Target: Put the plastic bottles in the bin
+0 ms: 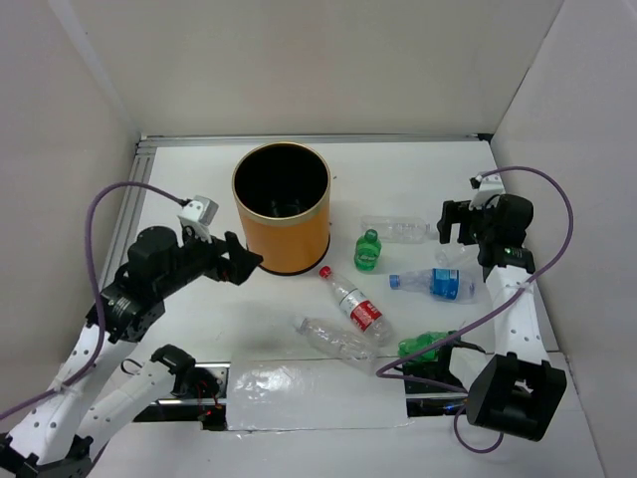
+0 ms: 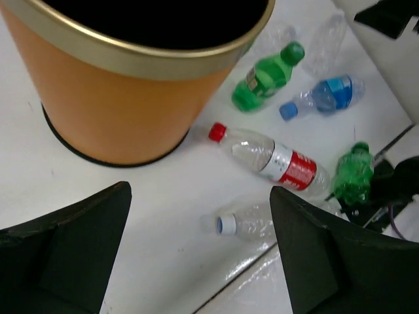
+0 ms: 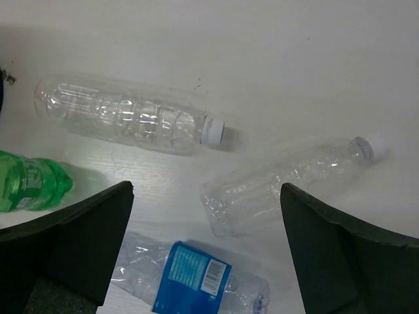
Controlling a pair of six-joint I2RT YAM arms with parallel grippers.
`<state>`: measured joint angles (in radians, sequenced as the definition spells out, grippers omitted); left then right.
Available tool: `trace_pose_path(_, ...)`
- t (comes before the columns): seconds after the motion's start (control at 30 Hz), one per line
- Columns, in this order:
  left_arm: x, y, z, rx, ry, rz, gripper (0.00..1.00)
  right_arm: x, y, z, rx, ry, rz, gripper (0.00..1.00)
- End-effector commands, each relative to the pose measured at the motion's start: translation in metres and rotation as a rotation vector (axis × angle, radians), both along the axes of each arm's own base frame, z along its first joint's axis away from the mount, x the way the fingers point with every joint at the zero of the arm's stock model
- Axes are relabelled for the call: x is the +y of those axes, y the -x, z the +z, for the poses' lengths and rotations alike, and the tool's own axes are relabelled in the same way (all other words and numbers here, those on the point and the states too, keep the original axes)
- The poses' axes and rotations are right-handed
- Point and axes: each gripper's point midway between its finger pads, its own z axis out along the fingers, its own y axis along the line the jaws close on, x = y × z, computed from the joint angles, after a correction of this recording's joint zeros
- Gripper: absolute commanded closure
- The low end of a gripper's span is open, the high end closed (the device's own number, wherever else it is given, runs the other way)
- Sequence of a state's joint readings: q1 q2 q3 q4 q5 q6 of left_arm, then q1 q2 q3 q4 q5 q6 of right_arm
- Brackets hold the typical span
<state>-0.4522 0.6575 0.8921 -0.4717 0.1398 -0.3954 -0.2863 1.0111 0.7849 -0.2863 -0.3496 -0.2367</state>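
Observation:
The orange-yellow bin point(image 1: 282, 207) stands upright at the back centre; it also shows in the left wrist view point(image 2: 118, 104). Several plastic bottles lie to its right: a clear one point(image 1: 396, 230), a green one point(image 1: 368, 250), a blue-labelled one point(image 1: 435, 284), a red-labelled one point(image 1: 353, 304), a crumpled clear one point(image 1: 333, 339) and a second green one point(image 1: 426, 346). My left gripper point(image 1: 242, 261) is open and empty beside the bin's left base point(image 2: 200, 193). My right gripper point(image 1: 456, 227) is open and empty above two clear bottles point(image 3: 124, 118) point(image 3: 281, 183) and the blue-labelled one point(image 3: 193, 278).
White walls close in the table on the left, back and right. A glossy plastic sheet point(image 1: 299, 393) lies at the near edge between the arm bases. A metal rail point(image 1: 134, 189) runs along the left side. Purple cables loop off both arms.

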Motion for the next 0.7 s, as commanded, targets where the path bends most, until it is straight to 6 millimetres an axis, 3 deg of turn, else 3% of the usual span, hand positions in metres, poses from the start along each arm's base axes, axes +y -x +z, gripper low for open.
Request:
trace_pose_path(0.0,-0.019,0.016,-0.024,0.145,0.016,-0.11,0.0,0.003,0.006,-0.004,0.017,-0.03,-0.008,0.0)
trace_pose_path(0.2,-0.042,0.013,-0.049,0.258,-0.002,-0.128,0.0,0.008,0.011,-0.008,0.034,-0.004,0.062,0.0)
trace_pose_path(0.23,-0.054,0.019,-0.042,0.251,-0.007,-0.162,0.0,0.011,0.012,-0.01,0.039,-0.006,0.082,0.0)
trace_pose_path(0.3,-0.065,0.014,-0.045,0.236,-0.066,-0.141,0.0,0.017,0.016,-0.009,0.036,-0.015,0.127,0.1)
trace_pose_path(0.33,-0.091,0.028,-0.048,0.232,-0.121,-0.224,0.0,0.019,0.016,-0.008,0.031,-0.013,0.147,0.13)
trace_pose_path(0.4,-0.107,0.033,-0.057,0.163,-0.262,-0.244,0.0,0.028,0.02,-0.006,0.031,-0.018,0.21,0.14)
trace_pose_path(0.43,-0.131,0.057,-0.067,0.134,-0.342,-0.353,0.0,0.03,0.021,-0.01,0.043,-0.022,0.229,0.14)
trace_pose_path(0.5,-0.151,0.067,-0.071,0.003,-0.437,-0.471,0.0,0.034,0.021,-0.009,0.036,-0.025,0.251,0.1)
trace_pose_path(0.6,-0.17,0.087,-0.111,-0.018,-0.557,-0.643,0.0,0.034,0.024,-0.014,0.052,-0.024,0.276,0.06)
trace_pose_path(0.67,-0.176,0.088,-0.13,-0.074,-0.614,-0.712,0.0,0.038,0.028,-0.019,0.076,-0.036,0.295,0.05)
